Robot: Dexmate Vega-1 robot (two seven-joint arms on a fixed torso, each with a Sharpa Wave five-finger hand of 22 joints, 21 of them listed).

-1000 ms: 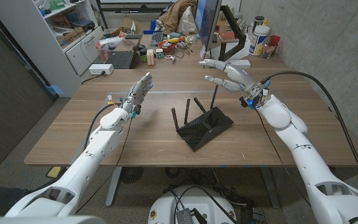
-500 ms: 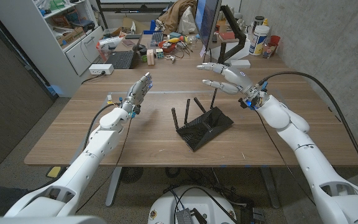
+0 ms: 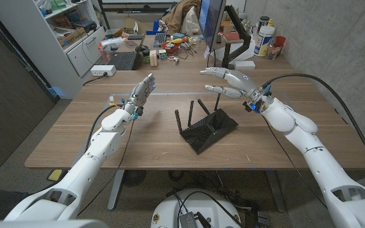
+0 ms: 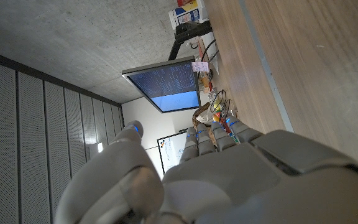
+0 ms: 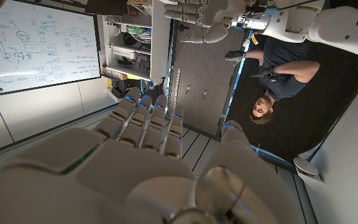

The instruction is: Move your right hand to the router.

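Sitting at the centre of the wooden bench (image 3: pixel 75 136), the black router with upright antennas (image 3: pixel 206 127) is lying untouched. Right hand (image 3: pixel 228 82) is hovering above its far antennas, fingers spread, empty. Left hand (image 3: pixel 142 93) is standing upright at centre-left, fingers extended, holding nothing.

Head camera high over table (image 3: pixel 75 136); wrist cameras close behind fingers.
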